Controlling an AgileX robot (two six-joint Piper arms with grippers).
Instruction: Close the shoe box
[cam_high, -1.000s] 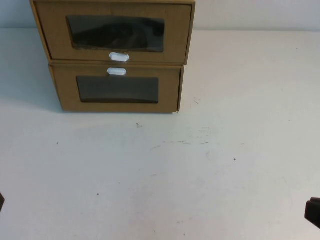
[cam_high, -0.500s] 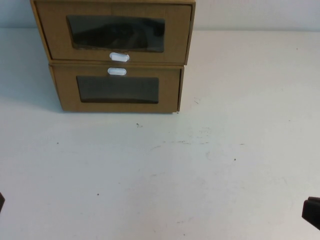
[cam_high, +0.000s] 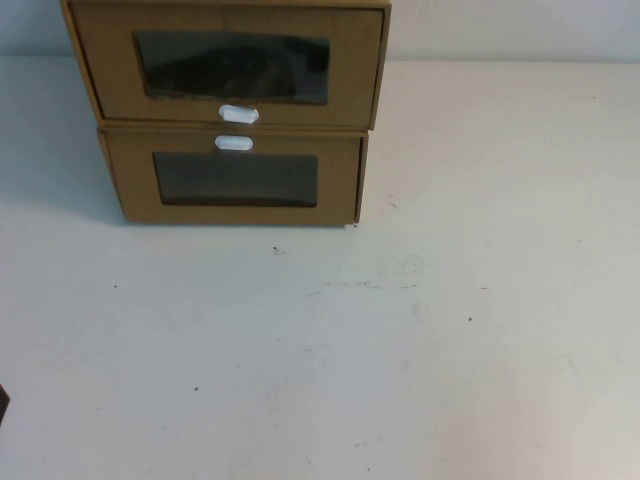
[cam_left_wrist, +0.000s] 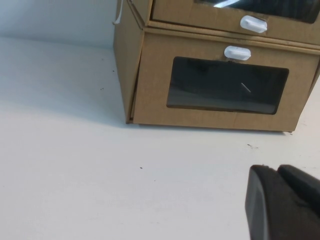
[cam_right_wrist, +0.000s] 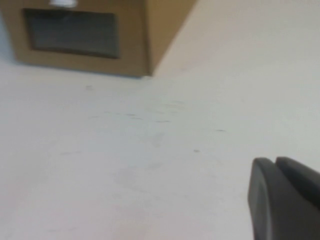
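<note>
Meanwhile, the shoe box (cam_high: 232, 65) stacked on the lower box (cam_high: 235, 178) at the surface's (cam_high: 420, 330) far left, long axis crosswise; left gripper (cam_left_wrist: 282, 202) low, nearer, right gripper (cam_right_wrist: 282, 197) farther, each's jaws apparently closed, gripping nothing.

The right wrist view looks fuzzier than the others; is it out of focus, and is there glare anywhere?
Right wrist view: soft all over, the lower box and right gripper both blurred. Left wrist view: sharper, with a bright glint on the shoe box window and the left gripper dark in the corner. High view: evenly lit, a soft shadow left of the boxes, only a dark sliver of a gripper visible at the lower-left edge.
</note>
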